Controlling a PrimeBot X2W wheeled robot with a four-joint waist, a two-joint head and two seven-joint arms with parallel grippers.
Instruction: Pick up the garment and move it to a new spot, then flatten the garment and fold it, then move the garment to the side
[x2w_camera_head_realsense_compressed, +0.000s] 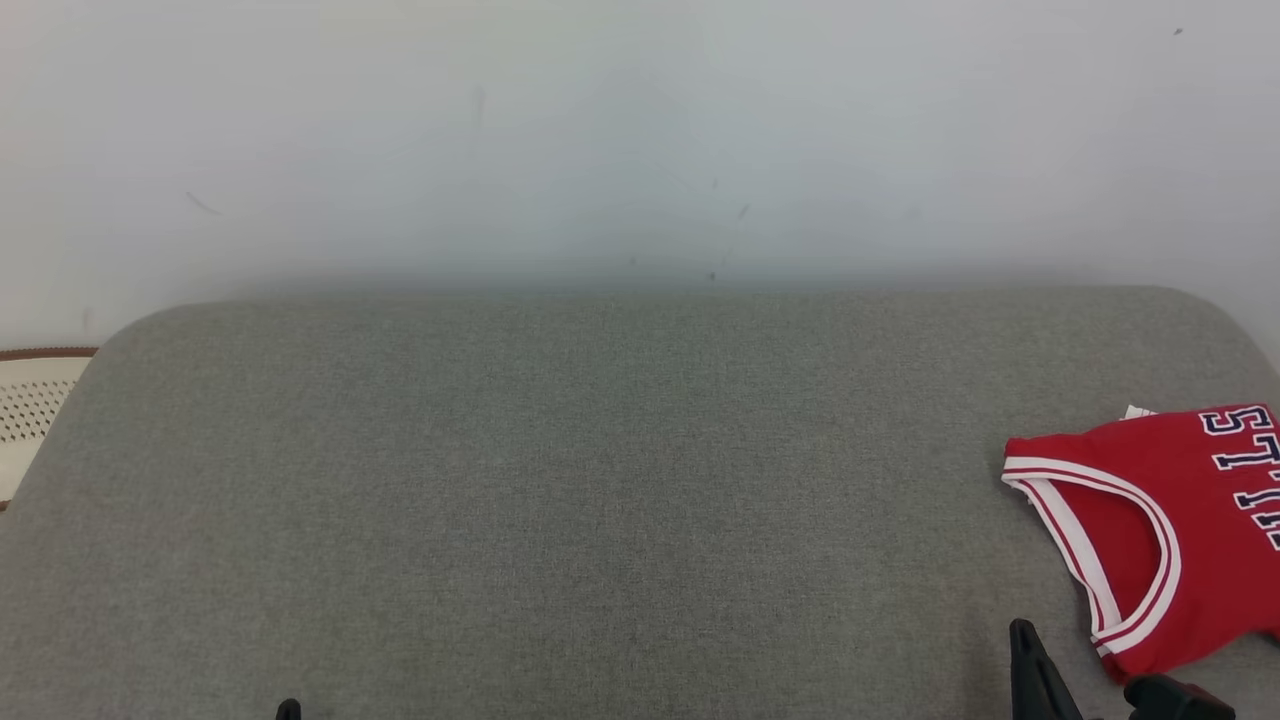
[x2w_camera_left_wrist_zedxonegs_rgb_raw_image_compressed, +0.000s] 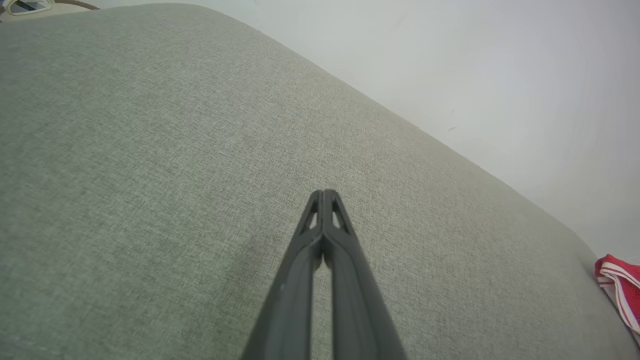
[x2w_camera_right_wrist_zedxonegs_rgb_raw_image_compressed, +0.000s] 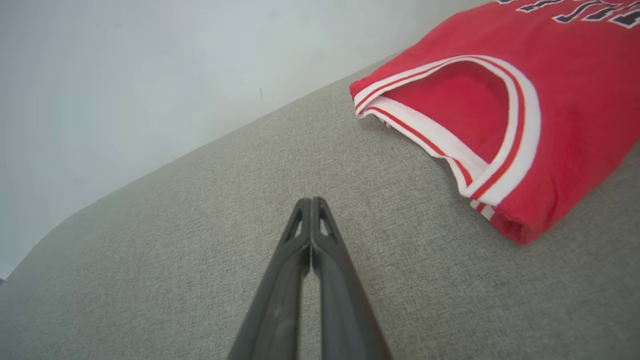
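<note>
Red garment with white-striped trim, grey cushion, dark right gripper

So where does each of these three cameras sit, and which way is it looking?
Head: on the head, looking forward and down at the grey cushion and wall; right fingers lower right.
Left wrist: looks along the shut left fingers over the cushion.
Right wrist: looks along the shut right fingers towards the red jersey.
All three share the jersey and cushion.

The head view looks down and forward over the cushion to the wall. Both wrist views skim it low, along the left end effector and right end effector; all three share the jersey.
</note>
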